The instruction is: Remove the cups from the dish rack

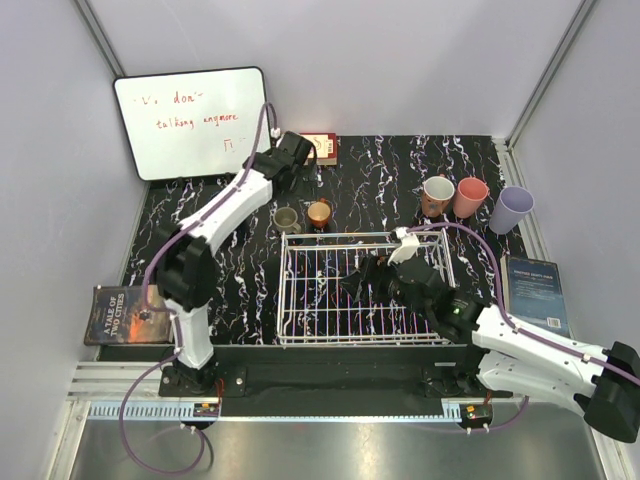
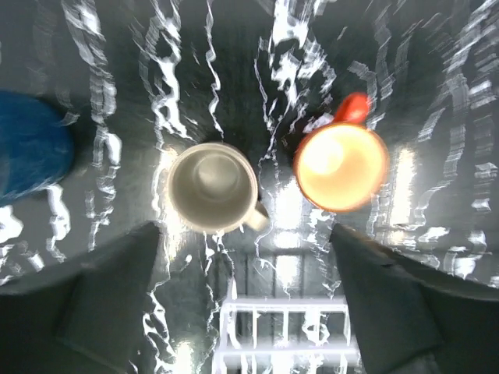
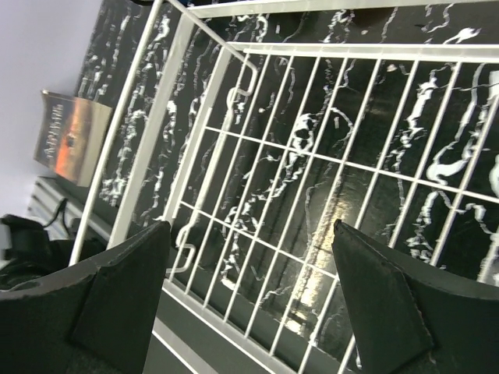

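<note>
The white wire dish rack (image 1: 320, 300) stands mid-table, and no cup shows inside it. A beige mug (image 1: 287, 218) and an orange cup (image 1: 319, 213) stand just behind its far left corner. A brown mug with white inside (image 1: 437, 195), a salmon-pink cup (image 1: 470, 197) and a lavender tumbler (image 1: 511, 209) stand at the far right. My left gripper (image 1: 300, 178) is open and empty above the beige mug (image 2: 212, 187) and orange cup (image 2: 341, 167). A dark blue mug (image 2: 31, 152) shows at the left of that view. My right gripper (image 1: 362, 278) is open and empty over the rack's grid (image 3: 257, 140).
A whiteboard (image 1: 190, 120) leans at the back left. A small red book (image 1: 322, 148) lies at the back. One book (image 1: 125, 315) lies at the front left and a blue book (image 1: 535, 290) lies to the right of the rack.
</note>
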You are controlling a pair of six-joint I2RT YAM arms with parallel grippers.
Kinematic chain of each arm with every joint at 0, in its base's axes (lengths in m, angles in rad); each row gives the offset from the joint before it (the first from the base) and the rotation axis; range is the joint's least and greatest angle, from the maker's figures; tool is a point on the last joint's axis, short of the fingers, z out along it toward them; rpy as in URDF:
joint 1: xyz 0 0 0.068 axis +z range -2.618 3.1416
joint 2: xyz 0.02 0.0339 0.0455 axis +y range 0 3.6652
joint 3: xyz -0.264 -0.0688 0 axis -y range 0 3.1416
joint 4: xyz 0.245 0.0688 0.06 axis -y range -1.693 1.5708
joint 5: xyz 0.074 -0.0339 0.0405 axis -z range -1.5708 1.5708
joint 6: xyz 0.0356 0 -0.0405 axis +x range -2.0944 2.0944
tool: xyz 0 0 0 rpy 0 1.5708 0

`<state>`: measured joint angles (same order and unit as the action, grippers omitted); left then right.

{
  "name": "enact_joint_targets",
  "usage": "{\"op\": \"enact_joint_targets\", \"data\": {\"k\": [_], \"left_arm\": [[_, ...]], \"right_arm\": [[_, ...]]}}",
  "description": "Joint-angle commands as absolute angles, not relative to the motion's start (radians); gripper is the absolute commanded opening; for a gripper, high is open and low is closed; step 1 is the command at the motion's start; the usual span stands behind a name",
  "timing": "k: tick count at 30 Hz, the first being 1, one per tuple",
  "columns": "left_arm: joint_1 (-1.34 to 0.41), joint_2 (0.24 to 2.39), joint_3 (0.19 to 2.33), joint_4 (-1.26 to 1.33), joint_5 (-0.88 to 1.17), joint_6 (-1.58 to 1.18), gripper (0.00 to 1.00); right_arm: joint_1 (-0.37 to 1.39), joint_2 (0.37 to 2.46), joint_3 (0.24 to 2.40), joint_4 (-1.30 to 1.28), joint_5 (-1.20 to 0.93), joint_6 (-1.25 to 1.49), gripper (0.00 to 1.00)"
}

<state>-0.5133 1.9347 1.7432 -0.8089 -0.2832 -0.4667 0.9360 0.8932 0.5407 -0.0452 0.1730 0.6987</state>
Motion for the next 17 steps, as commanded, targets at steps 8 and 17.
{"op": "enact_joint_targets", "data": {"k": [8,17], "left_arm": [[-0.719,1.306,1.326,-0.755,-0.551,-0.577,0.99],[-0.975,0.833,0.947,-0.928,-0.655,-0.804,0.99]], "right_arm": [[0.942,0.896,0.695,-0.231,0.296,0.546,0.92],[0.942,0.873,0.693,-0.305,0.371,0.52,0.92]]}}
